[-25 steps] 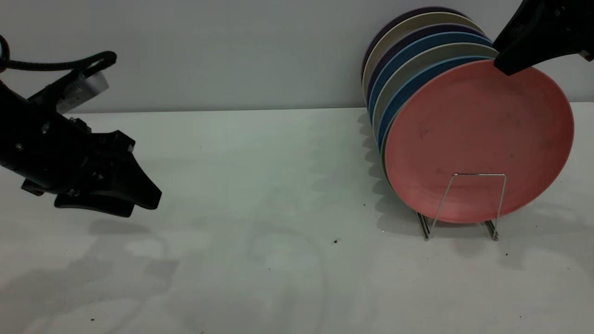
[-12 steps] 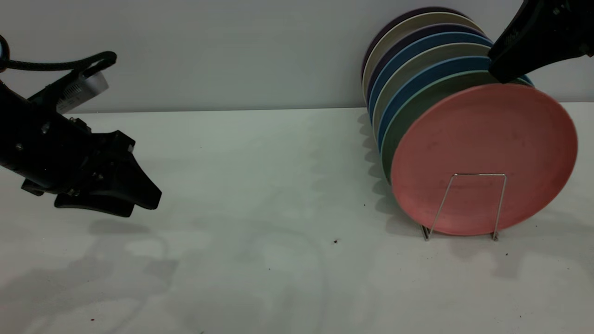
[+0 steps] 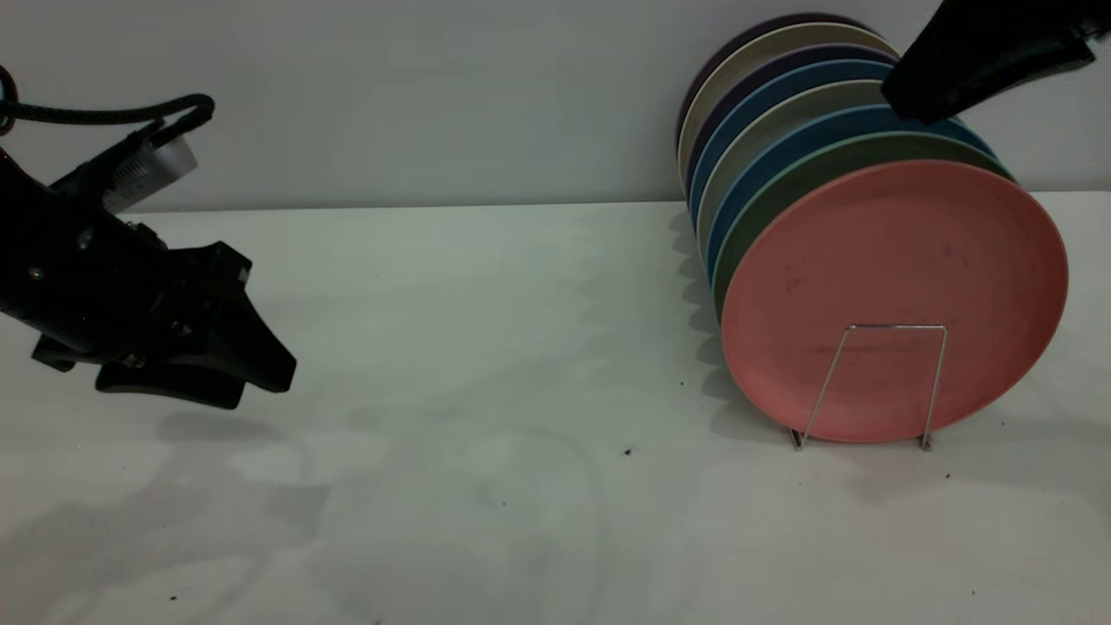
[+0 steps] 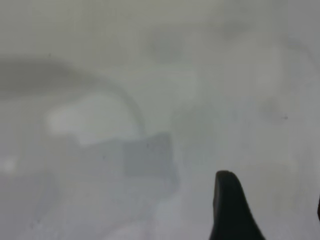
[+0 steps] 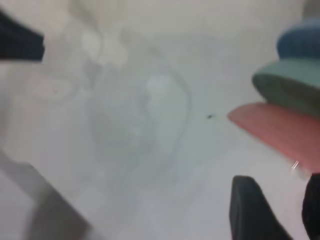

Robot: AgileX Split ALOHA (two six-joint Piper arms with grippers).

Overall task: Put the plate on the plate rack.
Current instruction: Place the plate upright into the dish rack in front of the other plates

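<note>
The salmon-pink plate (image 3: 894, 295) stands on edge at the front of the silver wire plate rack (image 3: 894, 327), behind its front loop, and leans back on a green plate (image 3: 781, 195). My right gripper (image 3: 903, 100) hangs above the row of plates, clear of the pink plate, open and empty. In the right wrist view the pink plate's edge (image 5: 280, 130) lies beyond my open gripper (image 5: 278, 182). My left gripper (image 3: 278, 369) hovers low over the table at the far left, open and empty; it also shows in the left wrist view (image 4: 272, 190).
Several more plates stand in the rack behind the pink one, among them a blue plate (image 3: 764, 161) and the green plate (image 5: 290, 82). The white table (image 3: 486, 347) runs between the arms. A grey wall stands behind.
The pink plate has left my right gripper, dropped lower into the rack and settled against the green plate. My right gripper has risen and moved left off the plate. The left arm barely shifted.
</note>
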